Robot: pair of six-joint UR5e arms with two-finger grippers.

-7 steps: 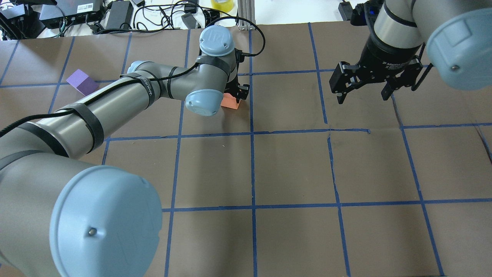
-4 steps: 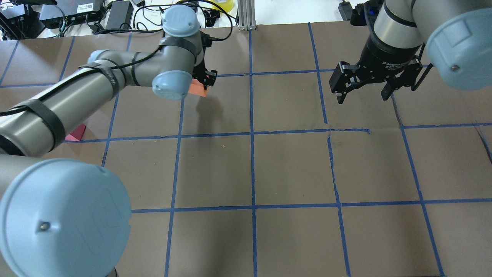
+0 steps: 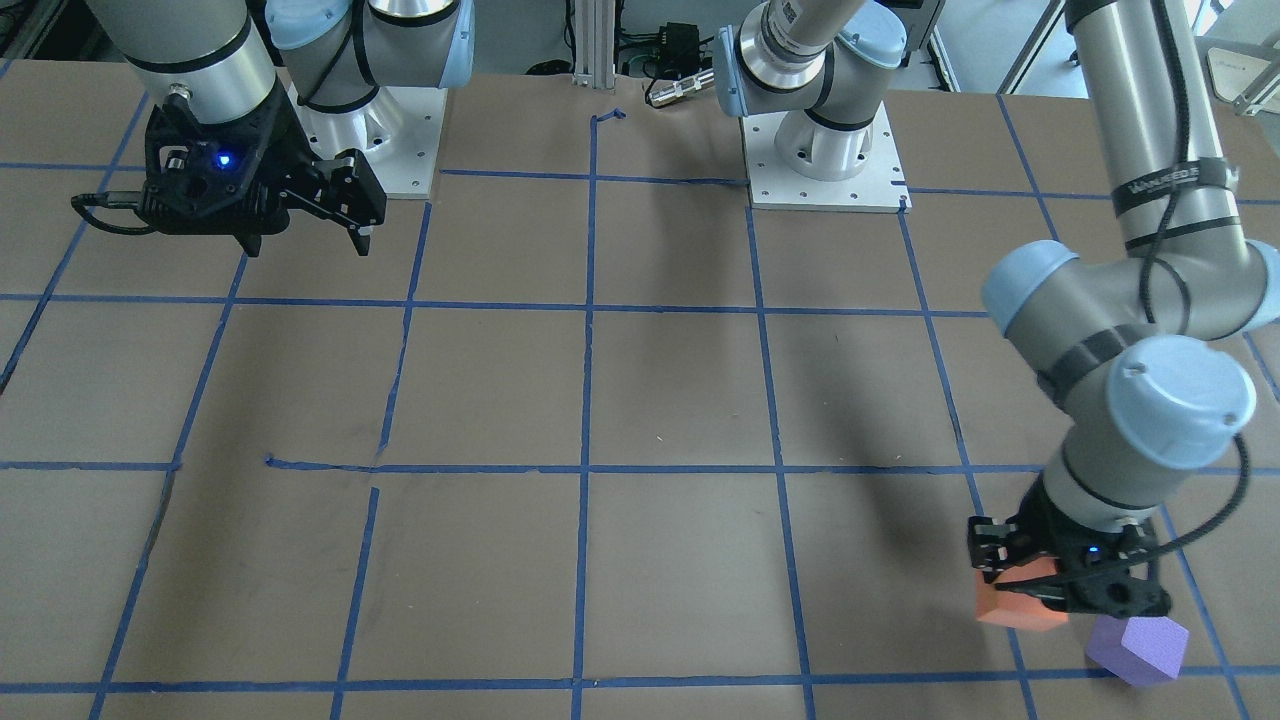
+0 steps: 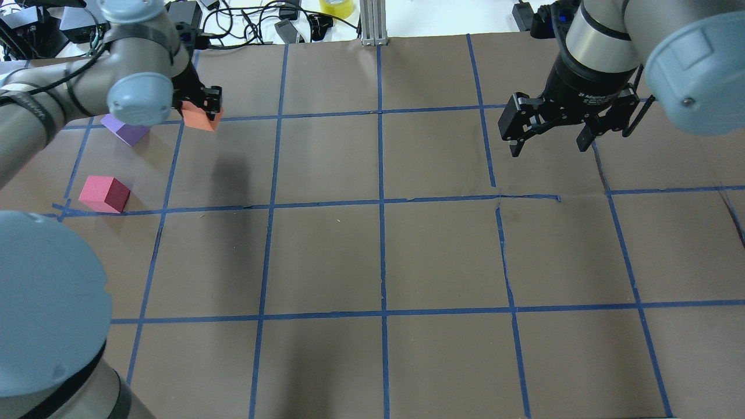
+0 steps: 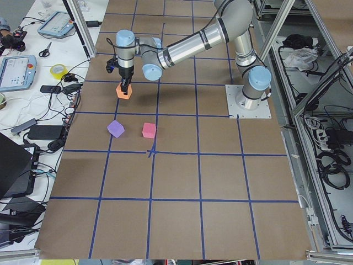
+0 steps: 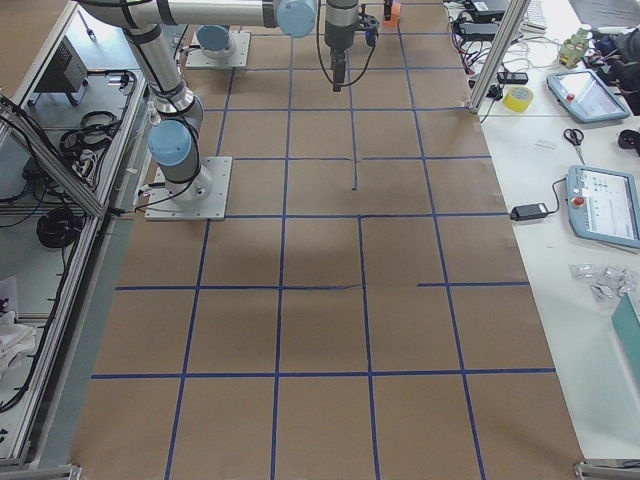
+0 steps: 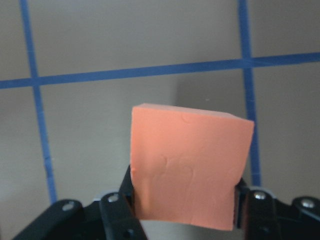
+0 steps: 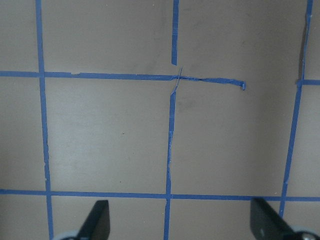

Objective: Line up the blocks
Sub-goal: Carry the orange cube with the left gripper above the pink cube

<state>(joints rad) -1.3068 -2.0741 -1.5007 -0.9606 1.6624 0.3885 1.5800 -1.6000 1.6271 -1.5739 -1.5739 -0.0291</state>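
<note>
My left gripper [image 4: 202,112] is shut on the orange block [image 4: 199,118] and holds it a little above the table at the far left; the left wrist view shows the block [image 7: 190,170] between the jaws. The lavender purple block [image 4: 124,130] lies on the table just left of it, also in the front view [image 3: 1140,648]. The pinkish red block [image 4: 105,194] lies nearer the robot, on a tape crossing. My right gripper [image 4: 548,148] hangs open and empty over the far right of the table, also in its wrist view [image 8: 180,225].
The brown table [image 4: 442,256] bears a grid of blue tape. Cables, power bricks and a yellow tape roll [image 4: 336,7] lie past the far edge. An aluminium post [image 4: 369,23] stands at the far middle. The arm bases [image 3: 825,150] are bolted at the near side.
My left arm has swung left with the orange block in its grip, from the table's middle to beside the purple block. The pinkish red block now shows. The right arm has not moved.
</note>
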